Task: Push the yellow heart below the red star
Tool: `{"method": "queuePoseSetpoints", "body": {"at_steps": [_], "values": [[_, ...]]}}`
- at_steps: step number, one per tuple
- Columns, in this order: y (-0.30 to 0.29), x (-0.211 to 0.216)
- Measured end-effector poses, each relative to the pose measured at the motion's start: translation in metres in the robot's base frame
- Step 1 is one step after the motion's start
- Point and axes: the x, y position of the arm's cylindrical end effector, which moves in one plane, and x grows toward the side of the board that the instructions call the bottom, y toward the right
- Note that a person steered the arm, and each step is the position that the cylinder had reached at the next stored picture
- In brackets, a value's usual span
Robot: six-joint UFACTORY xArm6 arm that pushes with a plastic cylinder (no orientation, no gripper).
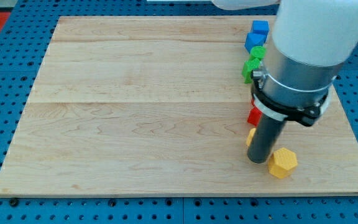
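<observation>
My tip [258,160] rests on the wooden board [135,112] near its lower right. A small yellow block [251,136], mostly hidden behind the rod, peeks out at the rod's left edge; its shape cannot be made out. Just above it a red block [253,116] shows at the arm's left edge, also mostly hidden. A yellow hexagon-like block [283,163] lies right beside the tip on its right, touching or nearly touching the rod.
Two blue blocks [260,27] [254,42] and two green blocks [258,53] [251,69] stand in a column at the view's upper right, partly covered by the arm. The board's bottom edge is close below the tip.
</observation>
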Motion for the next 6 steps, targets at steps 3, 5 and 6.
{"method": "queuePoseSetpoints", "body": {"at_steps": [3,5,6], "values": [[-0.018,-0.016],[0.005,-0.034],[0.001,-0.036]]}}
